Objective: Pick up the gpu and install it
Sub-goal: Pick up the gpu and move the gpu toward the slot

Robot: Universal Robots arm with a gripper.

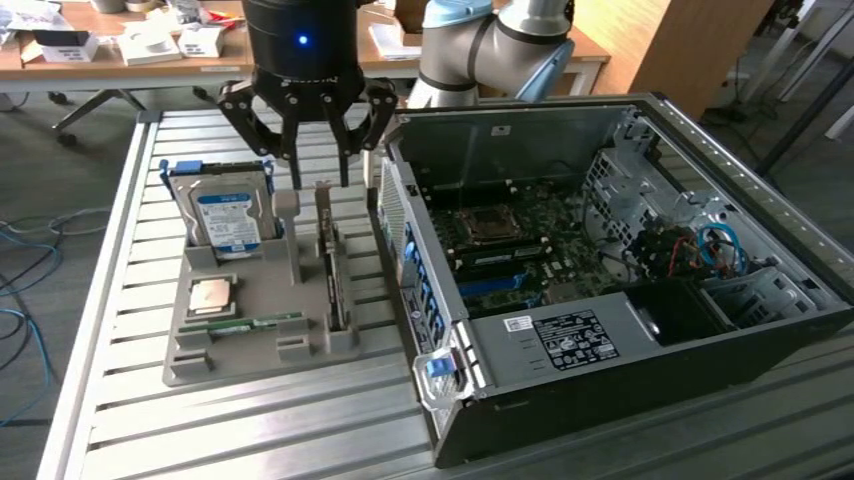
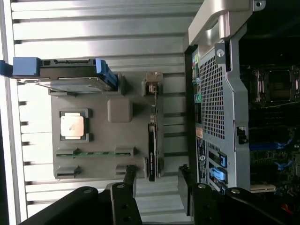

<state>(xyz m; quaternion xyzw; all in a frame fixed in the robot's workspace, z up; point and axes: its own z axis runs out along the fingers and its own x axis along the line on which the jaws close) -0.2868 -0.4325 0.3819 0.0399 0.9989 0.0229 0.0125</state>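
Above the grey tray [image 1: 254, 365], toward the counter's [image 1: 134, 400] far edge, the hand [image 1: 318, 172] hangs with its fingers spread wide; it has hold of nothing. Right beneath it the gpu [image 1: 332, 270] stands on its long edge in a slot of the tray, thin dark edge up, a paler metal piece at its far end; that upright pose looks made for a pinch across its two flat faces from above. In the wrist view the hand [image 2: 157, 185] straddles the line of the gpu [image 2: 152, 140], one finger to each side and clear of the card; I'd judge it lined up over the card, not touching. Sharing the tray: the hard drive [image 1: 227, 215] propped upright, the processor chip [image 1: 214, 297] lying flat, the green memory stick [image 1: 247, 323] in its groove. The open computer case [image 1: 601, 270] lies just beside the tray, toward the counter's edge at the exterior view's right, motherboard facing up; the card isn't in it yet.
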